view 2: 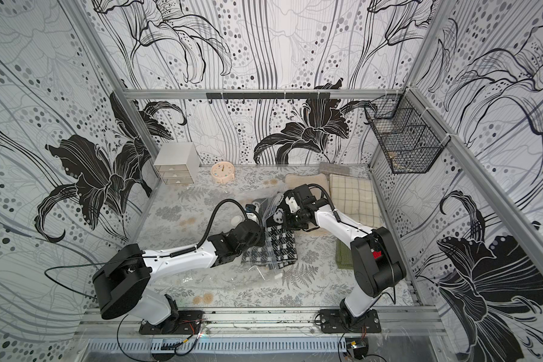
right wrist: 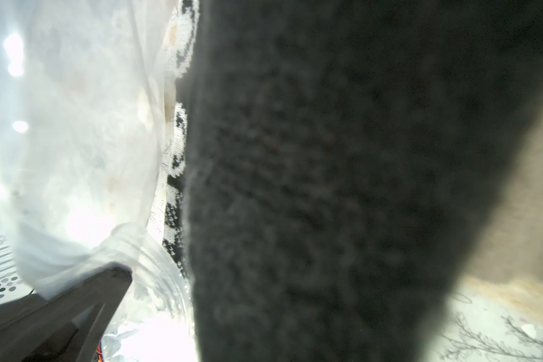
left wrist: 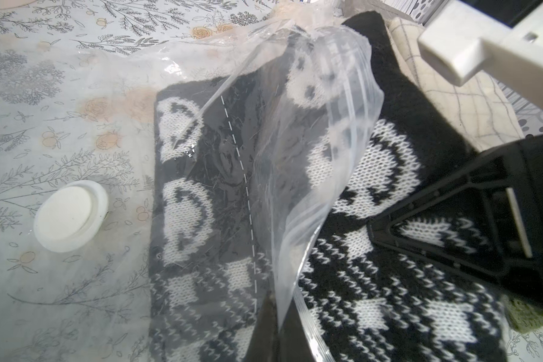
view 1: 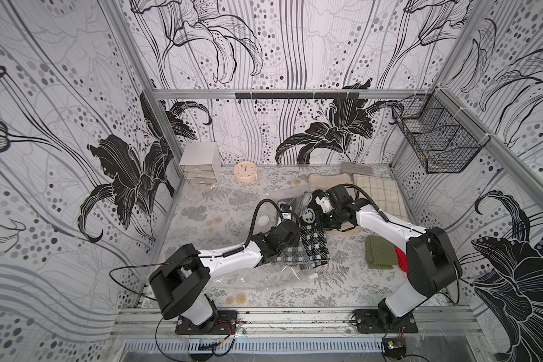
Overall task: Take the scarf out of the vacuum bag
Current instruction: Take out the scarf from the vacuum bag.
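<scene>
On the flower-printed counter point(view 1: 342, 291) the black-and-white knitted scarf point(left wrist: 389, 282) lies half outside the clear plastic vacuum bag point(left wrist: 311, 125). My left pincer point(left wrist: 268, 332) pinches the bag's lip and my right pincer point(view 1: 318, 216) pinches the scarf. I should pull slowly, straight out.

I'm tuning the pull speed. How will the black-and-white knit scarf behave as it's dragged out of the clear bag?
Probably floppy: the scarf folds and drapes instead of holding shape. Its fuzzy knit may drag on the vacuum bag film, tugging it along. Thin, soft knit suggests it is light.
</scene>
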You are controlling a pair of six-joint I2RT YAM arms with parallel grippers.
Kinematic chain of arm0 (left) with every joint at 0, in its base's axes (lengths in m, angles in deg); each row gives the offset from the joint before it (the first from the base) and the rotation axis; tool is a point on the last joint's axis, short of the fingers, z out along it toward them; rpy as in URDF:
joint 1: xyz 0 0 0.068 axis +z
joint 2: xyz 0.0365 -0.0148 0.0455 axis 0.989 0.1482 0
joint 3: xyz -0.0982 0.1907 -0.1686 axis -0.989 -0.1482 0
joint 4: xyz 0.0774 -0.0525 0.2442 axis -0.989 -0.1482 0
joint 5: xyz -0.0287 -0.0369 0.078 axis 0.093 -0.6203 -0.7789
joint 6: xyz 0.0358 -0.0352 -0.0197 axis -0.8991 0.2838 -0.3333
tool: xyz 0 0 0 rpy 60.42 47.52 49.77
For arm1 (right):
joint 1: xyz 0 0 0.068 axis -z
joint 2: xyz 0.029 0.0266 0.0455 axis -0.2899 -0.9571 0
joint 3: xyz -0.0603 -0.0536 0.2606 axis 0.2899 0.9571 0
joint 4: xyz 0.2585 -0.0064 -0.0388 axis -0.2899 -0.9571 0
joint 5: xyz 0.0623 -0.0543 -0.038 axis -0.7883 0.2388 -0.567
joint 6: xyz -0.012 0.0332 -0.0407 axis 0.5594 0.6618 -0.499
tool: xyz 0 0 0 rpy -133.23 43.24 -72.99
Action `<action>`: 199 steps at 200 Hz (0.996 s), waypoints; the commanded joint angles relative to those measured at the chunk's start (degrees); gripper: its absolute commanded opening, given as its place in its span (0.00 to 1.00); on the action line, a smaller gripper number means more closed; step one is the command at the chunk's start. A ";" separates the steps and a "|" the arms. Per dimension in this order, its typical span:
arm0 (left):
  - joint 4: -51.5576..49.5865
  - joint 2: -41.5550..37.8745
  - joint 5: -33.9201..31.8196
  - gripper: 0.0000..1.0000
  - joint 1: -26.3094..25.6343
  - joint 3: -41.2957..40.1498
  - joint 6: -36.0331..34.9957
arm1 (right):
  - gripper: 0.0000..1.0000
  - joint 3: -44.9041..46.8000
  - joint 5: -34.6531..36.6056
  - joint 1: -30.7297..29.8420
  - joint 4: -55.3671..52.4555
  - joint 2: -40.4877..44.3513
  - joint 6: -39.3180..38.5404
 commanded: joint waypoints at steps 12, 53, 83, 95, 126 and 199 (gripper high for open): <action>0.23 -0.60 -1.69 0.00 -0.26 0.97 -0.36 | 0.00 1.75 -1.44 1.16 1.15 0.25 -1.31; 0.45 -0.43 -1.54 0.00 -0.25 1.39 -0.19 | 0.00 1.76 -3.55 1.26 1.70 -1.56 -1.13; -0.12 -0.47 -2.19 0.00 -0.09 1.92 -0.02 | 0.00 2.72 -2.59 1.65 1.71 -1.60 -1.14; -0.47 -0.51 -2.64 0.00 0.04 2.11 0.18 | 0.00 3.09 -2.32 1.94 1.75 -1.41 -1.15; -1.16 -0.03 -2.91 0.00 0.53 2.95 0.21 | 0.00 4.58 -5.08 2.78 4.23 0.42 -0.72; -0.42 -1.08 -2.67 0.00 0.58 3.08 -0.67 | 0.00 6.25 -8.07 5.21 5.53 0.61 -0.63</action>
